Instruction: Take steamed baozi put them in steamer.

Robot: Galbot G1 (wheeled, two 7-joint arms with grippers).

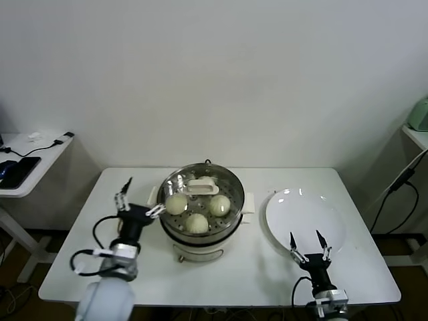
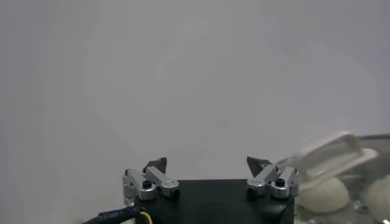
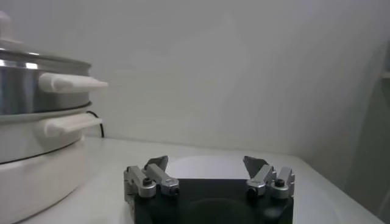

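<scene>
Buns [image 1: 196, 223] sit in the steamer [image 1: 175, 235] near the middle of the white table [image 1: 348, 267]: three are plain in the head view, and a fourth may hide under the handle of the glass lid [image 1: 199, 186] that covers the whole top of the pot. The left gripper [image 1: 139, 200] hangs just beside the steamer's left rim with jaws spread wide and nothing in them, which fits a lid or bun just let go. The right gripper [image 1: 309, 245] rests low at the near edge of the bare white plate [image 1: 328, 210], also wide and empty. From the left wrist, the left gripper's fingertips [image 2: 159, 164] stand apart, with the lid handle [image 2: 332, 153] and a bun beyond. From the right wrist, the fingertips [image 3: 158, 162] gape over the plate, the steamer well apart.
</scene>
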